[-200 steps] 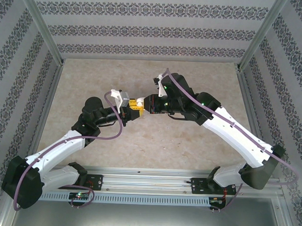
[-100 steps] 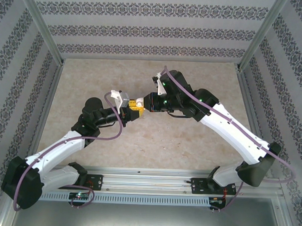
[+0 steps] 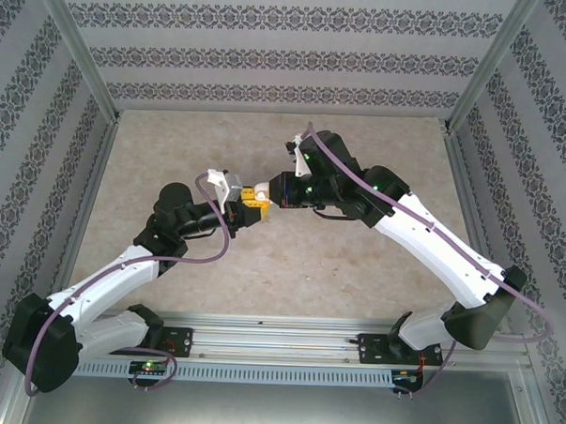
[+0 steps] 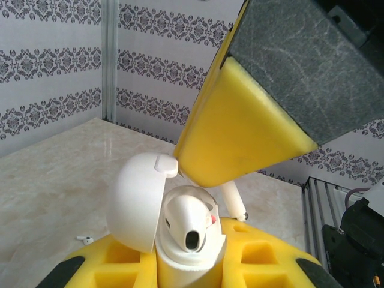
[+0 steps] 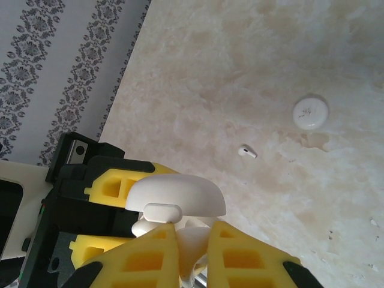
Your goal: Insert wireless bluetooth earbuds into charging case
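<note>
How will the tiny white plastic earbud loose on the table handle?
Tiny white plastic earbud looks smooth and rounded: probably slips in a pinch. Dwarfed by the yellow fingers, likely very light. May skid on the polished table.

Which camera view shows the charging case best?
The left wrist view: the charging case is close, its lid open and the inside visible. The right wrist view shows mainly the lid's outside. In the top external view it is too small to make out.

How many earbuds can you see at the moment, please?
2: one earbud lies loose on the table; the other earbud sticks out of the right gripper above the open case. Another may hide inside.
</note>
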`<move>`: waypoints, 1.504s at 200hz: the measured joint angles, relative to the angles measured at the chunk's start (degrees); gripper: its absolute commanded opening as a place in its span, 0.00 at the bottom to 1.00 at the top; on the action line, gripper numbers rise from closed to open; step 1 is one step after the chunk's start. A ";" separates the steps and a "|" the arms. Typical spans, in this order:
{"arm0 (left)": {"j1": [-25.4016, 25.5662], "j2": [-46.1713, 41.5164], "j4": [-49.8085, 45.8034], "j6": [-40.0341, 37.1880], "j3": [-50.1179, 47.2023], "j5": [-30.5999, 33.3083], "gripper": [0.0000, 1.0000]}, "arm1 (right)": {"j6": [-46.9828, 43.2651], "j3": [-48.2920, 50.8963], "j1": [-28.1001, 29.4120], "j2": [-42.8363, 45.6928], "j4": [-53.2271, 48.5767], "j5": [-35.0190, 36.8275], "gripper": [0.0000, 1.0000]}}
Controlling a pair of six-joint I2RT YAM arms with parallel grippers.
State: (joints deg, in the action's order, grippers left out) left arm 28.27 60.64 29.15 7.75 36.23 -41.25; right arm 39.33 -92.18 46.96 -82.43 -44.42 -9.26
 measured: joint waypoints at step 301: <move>-0.15 2.71 -0.04 -0.13 0.04 -3.08 0.00 | 0.87 12.76 5.46 6.01 13.92 16.39 0.12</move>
State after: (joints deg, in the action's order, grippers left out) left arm 28.12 63.35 29.10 7.62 36.27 -44.34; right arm 40.21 -79.42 52.42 -76.42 -30.50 7.14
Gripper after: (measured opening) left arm 0.206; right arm 0.120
